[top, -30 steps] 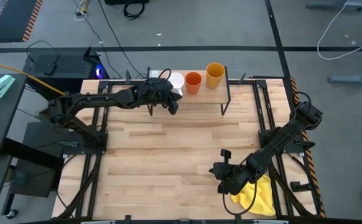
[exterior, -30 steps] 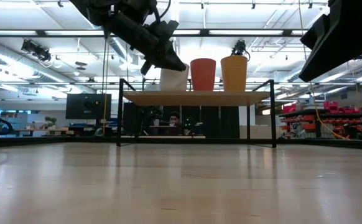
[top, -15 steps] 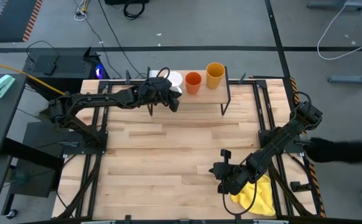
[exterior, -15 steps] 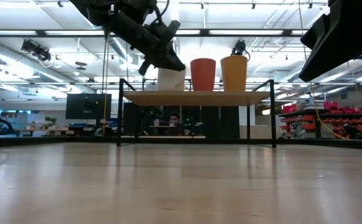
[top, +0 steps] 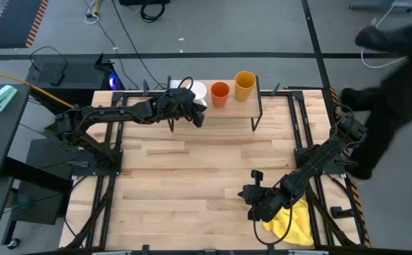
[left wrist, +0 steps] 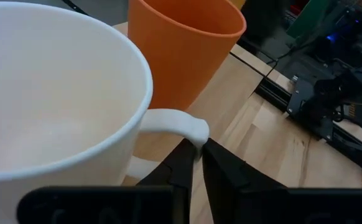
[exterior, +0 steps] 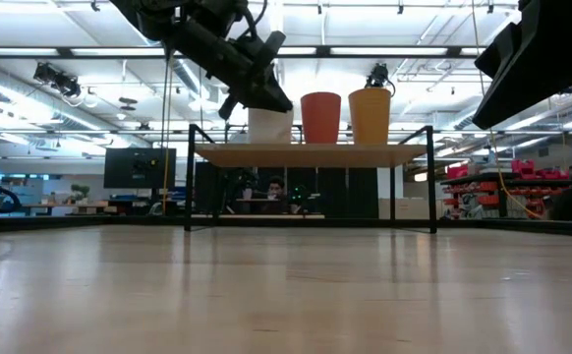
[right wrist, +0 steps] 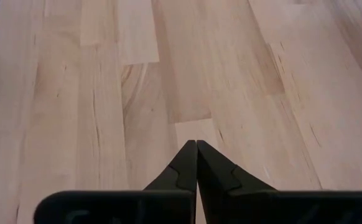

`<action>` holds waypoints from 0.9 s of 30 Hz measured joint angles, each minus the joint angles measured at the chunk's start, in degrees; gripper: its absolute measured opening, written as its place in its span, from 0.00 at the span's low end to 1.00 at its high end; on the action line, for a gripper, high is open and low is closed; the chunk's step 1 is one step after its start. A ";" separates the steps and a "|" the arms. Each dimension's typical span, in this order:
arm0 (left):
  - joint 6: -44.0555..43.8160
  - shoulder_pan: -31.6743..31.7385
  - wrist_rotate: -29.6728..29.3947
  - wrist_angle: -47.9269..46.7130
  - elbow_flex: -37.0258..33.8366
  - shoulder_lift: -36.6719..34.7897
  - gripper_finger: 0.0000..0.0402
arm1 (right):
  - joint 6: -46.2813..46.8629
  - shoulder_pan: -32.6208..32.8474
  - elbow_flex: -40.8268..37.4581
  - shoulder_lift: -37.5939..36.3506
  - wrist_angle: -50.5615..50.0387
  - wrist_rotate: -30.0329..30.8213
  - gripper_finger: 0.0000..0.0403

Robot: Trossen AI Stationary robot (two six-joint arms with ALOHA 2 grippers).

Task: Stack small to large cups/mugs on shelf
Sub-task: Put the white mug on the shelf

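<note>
Three cups stand in a row on the shelf (top: 227,112) at the table's far edge: a white mug (top: 199,90) at the left, a red-orange cup (top: 219,93) in the middle and a yellow tumbler (top: 245,85) at the right. In the low view the mug (exterior: 269,126) rests upright on its base on the shelf board (exterior: 311,154). My left gripper (left wrist: 196,146) is at the mug's handle, its fingers a little apart. My right gripper (right wrist: 196,144) is shut over bare tabletop near the front right (top: 248,193). My left gripper has its fingertips (left wrist: 184,152) on either side of the outer curve of the mug's handle (left wrist: 196,129), slanting slightly down from the table's near left. I cannot tell whether they touch the handle. The mug stands upright on the shelf.
A yellow cloth (top: 291,223) lies at the table's front right corner under my right arm. A person in dark clothes (top: 397,78) stands just beyond the table's right edge. The wide wooden tabletop (top: 192,170) lies between the shelf and my right gripper.
The white mug was slightly tipped a second ago and now stands upright on the shelf. My left gripper has rolled a little at the handle without shifting place. A person has come into view beside the table's right edge.
</note>
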 joint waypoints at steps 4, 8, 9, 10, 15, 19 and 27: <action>-0.24 -0.04 -0.39 0.00 0.00 0.00 0.10 | -0.02 0.00 0.00 0.00 0.00 0.00 0.03; -0.27 -0.40 -1.53 0.00 0.00 0.00 0.09 | -0.04 -0.01 0.00 0.00 0.01 0.00 0.04; -0.30 -0.57 -1.60 0.00 0.01 -0.02 0.09 | -0.04 0.00 0.00 0.00 0.02 0.00 0.04; -0.33 -0.69 -1.68 0.00 0.00 -0.02 0.09 | -0.04 0.00 0.00 0.00 -0.01 0.00 0.04; -0.45 -1.29 -2.54 0.02 0.00 -0.02 0.11 | -0.04 -0.01 0.00 0.00 0.00 0.00 0.04; -0.66 -1.31 -2.56 0.08 0.00 -0.07 0.14 | -0.04 -0.01 0.00 0.00 0.00 0.00 0.04; -1.62 -1.31 -2.60 0.11 0.00 -0.11 0.21 | -0.04 0.00 0.00 0.00 0.00 0.00 0.04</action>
